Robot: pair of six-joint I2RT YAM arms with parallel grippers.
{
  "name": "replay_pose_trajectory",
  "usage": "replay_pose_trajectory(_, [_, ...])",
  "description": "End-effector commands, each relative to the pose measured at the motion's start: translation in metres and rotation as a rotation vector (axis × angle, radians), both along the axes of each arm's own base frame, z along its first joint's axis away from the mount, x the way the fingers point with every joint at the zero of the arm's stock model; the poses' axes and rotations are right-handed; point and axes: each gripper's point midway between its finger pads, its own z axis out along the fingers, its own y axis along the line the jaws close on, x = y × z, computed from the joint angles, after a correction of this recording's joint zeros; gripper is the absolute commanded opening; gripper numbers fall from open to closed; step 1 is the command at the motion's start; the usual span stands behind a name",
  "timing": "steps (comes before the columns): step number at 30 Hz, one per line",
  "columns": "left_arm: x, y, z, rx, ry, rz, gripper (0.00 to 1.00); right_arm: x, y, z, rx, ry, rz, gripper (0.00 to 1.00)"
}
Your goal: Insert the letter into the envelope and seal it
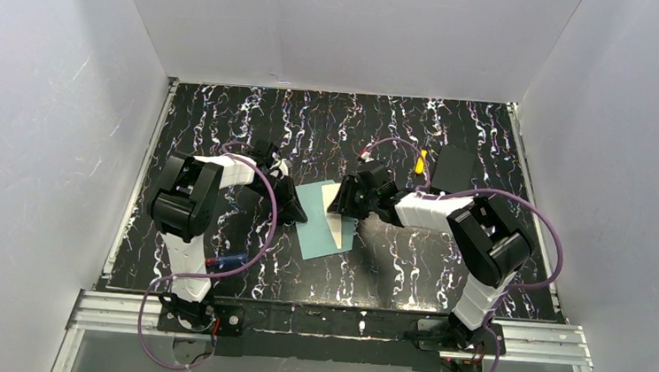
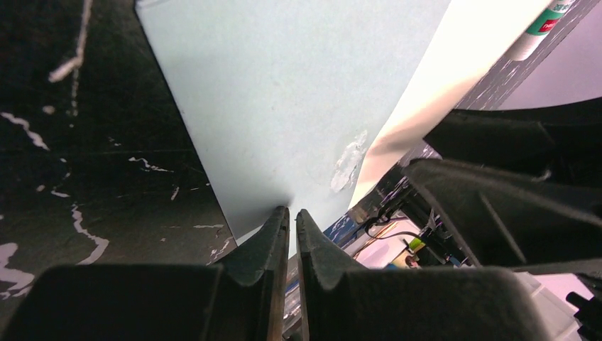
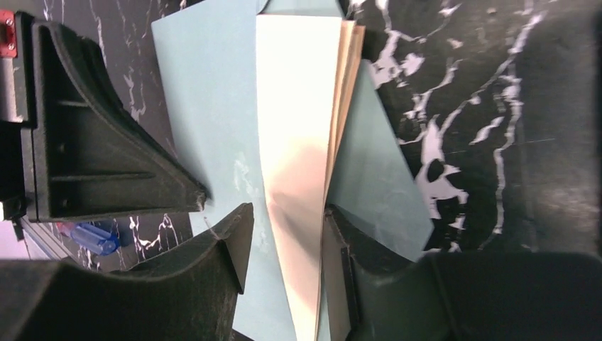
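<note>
While the jaws of the left gripper are shut on top of the envelope on the bench, those of the right gripper stand apart astride the letter resting on it, so insertion seems in hand, next requiring a grip and inward slide.

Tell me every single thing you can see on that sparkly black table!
table: one, black with white streaks, under everything
envelope: one, pale teal, middle of the table
letter: one, cream-tan, on the envelope's right part
block: one, black, far right of the table
stick-shaped thing: one, yellow, just left of the block
pen-like thing: one, blue, near left, by the left arm
left pincer: one, black, shut atop the envelope's edge
right pincer: one, black, jaws apart, astride the letter
</note>
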Motion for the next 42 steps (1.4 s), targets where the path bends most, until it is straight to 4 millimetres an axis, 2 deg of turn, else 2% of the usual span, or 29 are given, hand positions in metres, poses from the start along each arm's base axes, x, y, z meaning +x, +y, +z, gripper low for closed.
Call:
replay_pose_trajectory(1, [-0.012,0.012,-0.016,0.080,0.045,-0.026,0.09,0.014,-0.008,0.015,0.049,-0.050,-0.047,0.47])
replay_pose_trajectory(7, [-0.009,0.010,-0.014,0.072,0.035,-0.032,0.10,0.020,-0.004,0.012,0.159,-0.035,-0.049,0.38])
replay_pose_trajectory(11, [-0.007,0.010,-0.011,0.071,0.027,-0.036,0.11,0.029,-0.009,0.009,0.179,-0.033,-0.087,0.33])
replay_pose_trajectory(13, [-0.005,0.009,-0.008,0.067,0.021,-0.040,0.12,0.033,-0.011,0.010,0.189,-0.050,-0.091,0.27])
replay_pose_trajectory(16, [0.008,0.002,0.006,0.029,-0.013,-0.038,0.20,0.031,-0.010,0.006,0.198,-0.037,-0.065,0.12])
replay_pose_trajectory(19, [0.030,-0.006,0.028,-0.001,-0.079,-0.027,0.31,0.023,-0.002,-0.001,0.235,0.000,-0.020,0.04])
replay_pose_trajectory(22, [0.039,-0.008,0.039,-0.004,-0.097,-0.018,0.40,0.019,0.001,-0.007,0.261,0.028,-0.016,0.01])
replay_pose_trajectory(26, [0.038,0.000,0.044,0.040,-0.096,0.024,0.53,0.019,0.000,-0.007,0.258,0.026,-0.020,0.01])
replay_pose_trajectory(30, [0.032,0.028,0.043,0.198,-0.112,0.092,0.65,0.021,-0.001,-0.009,0.241,0.022,-0.020,0.01])
replay_pose_trajectory(34, [0.017,0.056,0.033,0.343,-0.121,0.137,0.66,0.021,0.000,-0.013,0.237,0.028,-0.014,0.01])
replay_pose_trajectory(36, [0.013,0.061,0.027,0.359,-0.138,0.147,0.66,0.021,0.000,-0.014,0.233,0.029,-0.010,0.01])
replay_pose_trajectory(38, [0.013,0.055,0.021,0.315,-0.148,0.146,0.66,0.021,0.002,-0.012,0.236,0.026,0.005,0.01])
replay_pose_trajectory(42, [0.013,0.055,0.004,0.339,-0.085,0.149,0.62,0.020,0.006,-0.012,0.228,0.030,0.033,0.01])
